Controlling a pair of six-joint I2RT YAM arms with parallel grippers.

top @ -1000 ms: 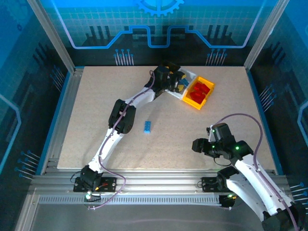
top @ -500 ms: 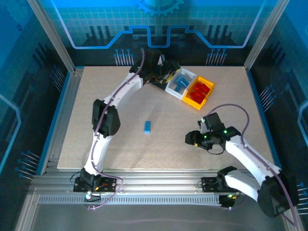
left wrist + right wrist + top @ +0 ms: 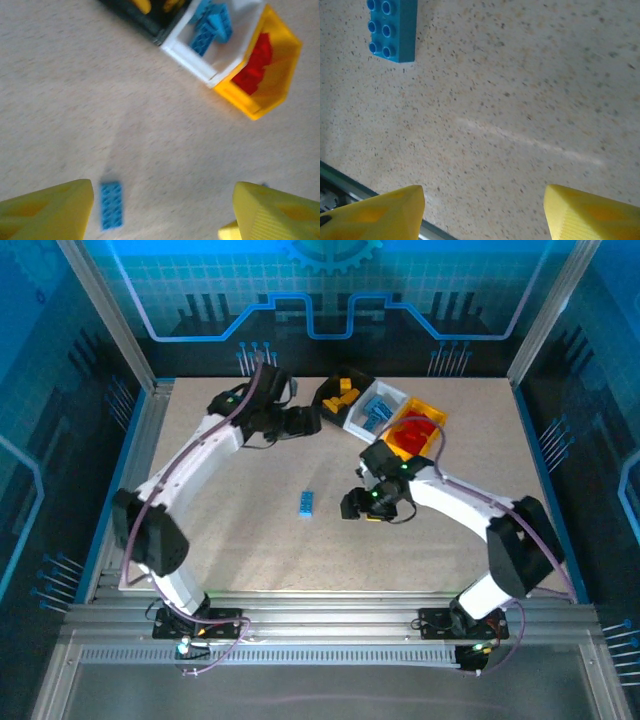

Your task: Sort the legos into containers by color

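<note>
One blue lego point(image 3: 306, 502) lies flat on the table's middle, also in the left wrist view point(image 3: 111, 205) and the right wrist view point(image 3: 392, 30). My right gripper point(image 3: 352, 508) hovers just right of it, open and empty point(image 3: 484, 210). My left gripper point(image 3: 310, 420) hangs open and empty point(image 3: 162, 210) at the back, left of the containers. The black bin point(image 3: 360, 380) holds yellow-orange legos point(image 3: 142, 5). Blue legos point(image 3: 212, 25) lie in the white bin point(image 3: 192, 62), and red legos point(image 3: 255, 65) in the yellow bin point(image 3: 235, 95).
The three bins stand in a diagonal row at the back centre-right. My right arm's forearm point(image 3: 450, 495) passes just in front of the yellow bin point(image 3: 437, 418). A metal frame rail point(image 3: 340, 182) borders the table's near edge.
My left arm has pulled back from over the bins to the left, and its jaws have widened. The right arm has swung from the near right to the table's middle, beside the blue lego.
</note>
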